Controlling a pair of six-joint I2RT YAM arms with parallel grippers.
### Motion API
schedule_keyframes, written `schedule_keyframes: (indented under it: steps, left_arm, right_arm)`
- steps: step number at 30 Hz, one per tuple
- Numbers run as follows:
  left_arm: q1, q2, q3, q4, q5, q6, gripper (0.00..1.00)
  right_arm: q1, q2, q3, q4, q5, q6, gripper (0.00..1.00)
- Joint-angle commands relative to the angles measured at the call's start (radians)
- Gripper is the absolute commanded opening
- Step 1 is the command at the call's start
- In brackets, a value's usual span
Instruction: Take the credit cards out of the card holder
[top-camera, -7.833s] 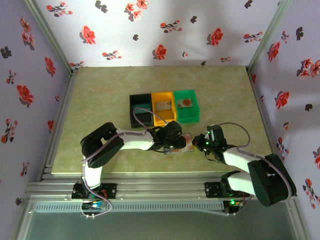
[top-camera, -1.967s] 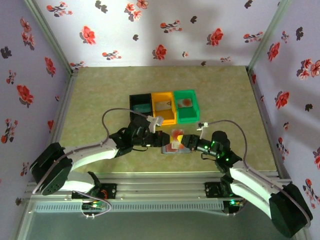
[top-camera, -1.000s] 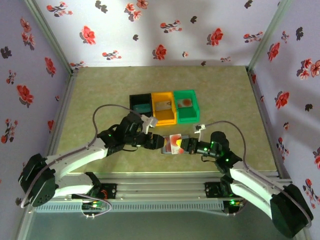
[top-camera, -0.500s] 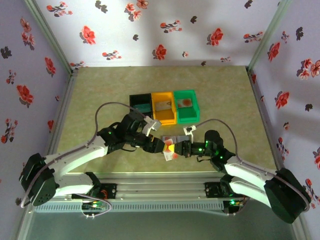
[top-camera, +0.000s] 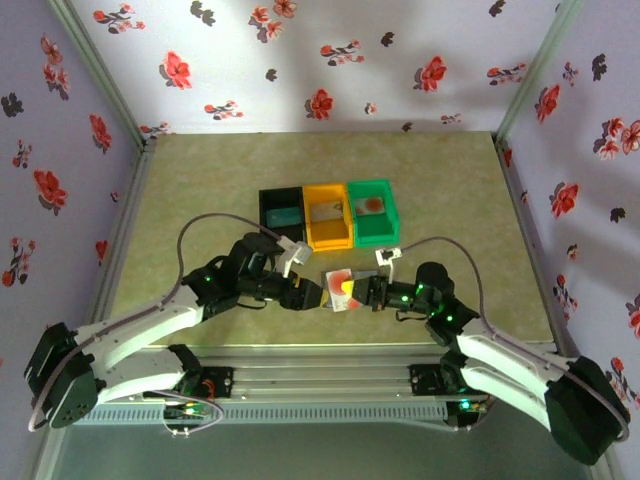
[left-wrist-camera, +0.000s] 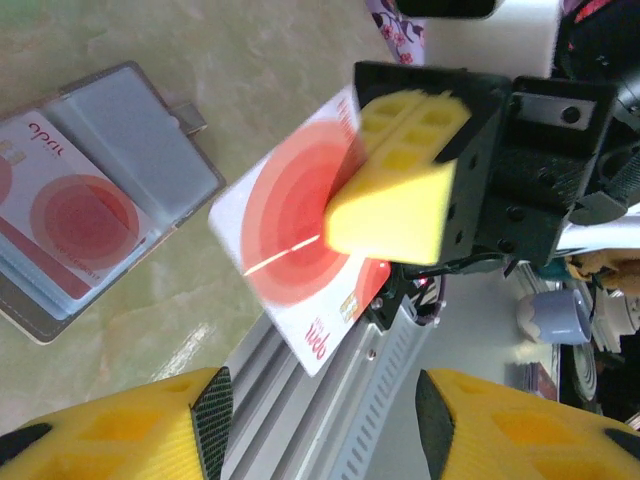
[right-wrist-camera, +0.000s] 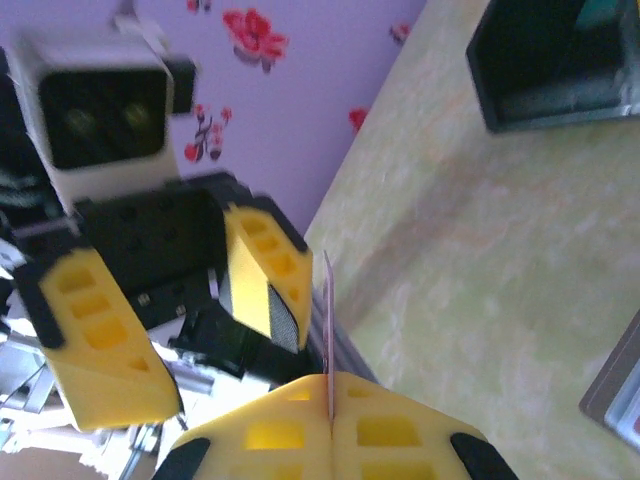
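mid-table: left gripper (top-camera: 307, 295) and right gripper (top-camera: 350, 292) nose to nose, credit card (top-camera: 337, 279) filling the gap | just behind: bins (top-camera: 330, 238) block | table (top-camera: 200, 190) left, right, past the bins: wide open

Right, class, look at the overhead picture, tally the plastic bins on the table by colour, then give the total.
black bin: 1
orange bin: 1
green bin: 1
Total: 3 bins
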Motion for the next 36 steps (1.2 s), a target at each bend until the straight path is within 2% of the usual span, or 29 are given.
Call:
schedule_keyframes:
  steps: [1, 5, 12, 27, 32, 36]
  left_arm:
    - [0.000, -0.031, -0.044, 0.162, -0.020, -0.099, 0.56]
    - [-0.031, -0.033, -0.076, 0.271, -0.054, -0.140, 0.59]
    - [-0.102, 0.048, -0.085, 0.446, -0.100, -0.182, 0.60]
    - [-0.135, 0.118, -0.095, 0.671, -0.194, -0.255, 0.62]
    - [-0.138, 0.151, -0.096, 0.731, -0.201, -0.282, 0.58]
    - [-0.138, 0.157, -0.103, 0.777, -0.214, -0.305, 0.48]
  right_arm:
    - [0.006, -0.055, -0.002, -0.005, 0.179, 0.031, 0.00]
    - [0.008, -0.086, -0.043, 0.107, 0.284, 0.119, 0.00]
    - [0.039, -0.095, -0.050, 0.218, 0.387, 0.209, 0.00]
    - [0.100, -0.125, -0.067, 0.268, 0.469, 0.222, 0.00]
    - [0.110, -0.130, -0.070, 0.283, 0.469, 0.216, 0.00]
    - [0.119, -0.149, -0.080, 0.282, 0.483, 0.209, 0.00]
